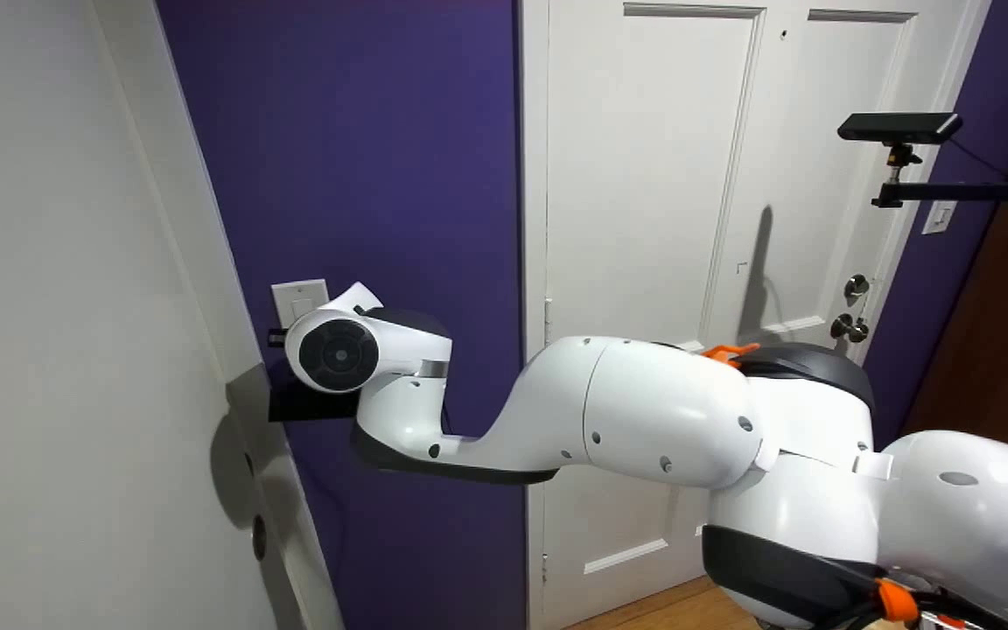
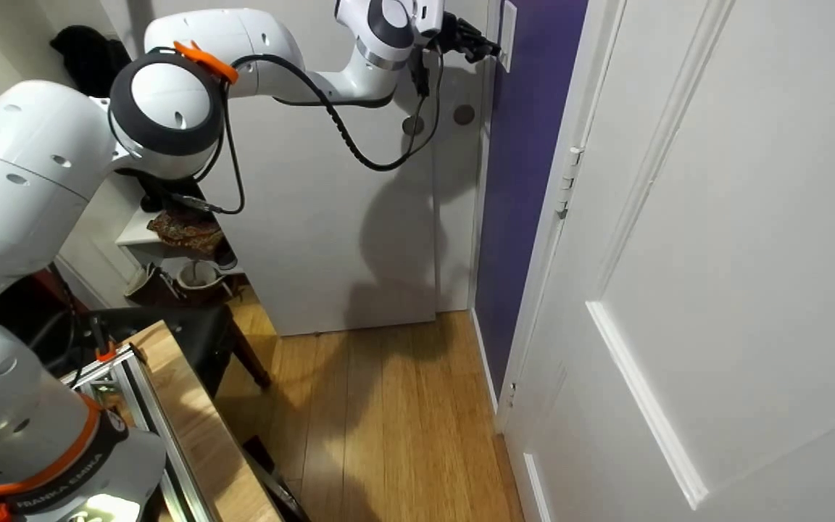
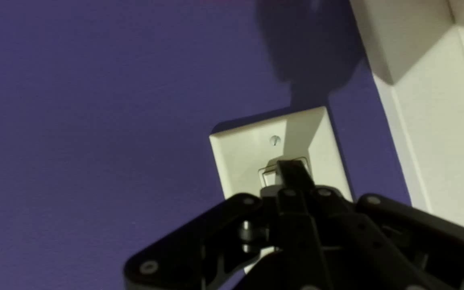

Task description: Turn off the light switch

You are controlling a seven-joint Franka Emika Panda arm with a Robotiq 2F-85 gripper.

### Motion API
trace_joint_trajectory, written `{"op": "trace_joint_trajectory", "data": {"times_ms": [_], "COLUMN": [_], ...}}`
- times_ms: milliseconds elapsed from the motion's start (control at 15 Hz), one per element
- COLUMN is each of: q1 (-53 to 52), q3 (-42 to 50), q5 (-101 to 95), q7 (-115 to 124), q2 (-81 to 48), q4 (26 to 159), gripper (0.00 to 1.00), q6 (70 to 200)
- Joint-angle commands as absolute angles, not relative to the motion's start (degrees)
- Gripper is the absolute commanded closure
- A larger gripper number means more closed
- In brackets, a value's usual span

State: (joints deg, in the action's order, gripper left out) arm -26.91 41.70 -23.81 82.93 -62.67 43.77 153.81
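Purple wall (image 3: 95, 141), bearing light switch (image 2: 509, 32), white-plated, long axis upright in an exterior view. Tool (image 3: 295, 173): clenched, empty. Rocker (image 3: 269, 178): straight ahead, partly hidden by the tool in wrist view; contact undetermined; forward press likely.

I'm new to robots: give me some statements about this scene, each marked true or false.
1. The gripper is close to a switch. True.
2. That switch is red. False: it is white.
3. The wall around the switch is purple. True.
4. The gripper is wide open. False: it is shut.
5. In the wrist view, the gripper hides part of the switch. True.
6. This place is carpeted. False: the floor is wooden.
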Motion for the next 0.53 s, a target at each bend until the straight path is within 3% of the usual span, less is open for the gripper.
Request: {"op": "trace_joint_trajectory", "data": {"times_ms": [0, 467], "q1": [-25.28, -22.50], "q3": [42.83, 40.87], "q5": [-23.73, -22.84], "q7": [83.98, 81.23], "q2": [-65.64, -67.01], "q4": [39.21, 35.62], "gripper": [1.00, 1.00], "q6": [152.12, 154.04]}}
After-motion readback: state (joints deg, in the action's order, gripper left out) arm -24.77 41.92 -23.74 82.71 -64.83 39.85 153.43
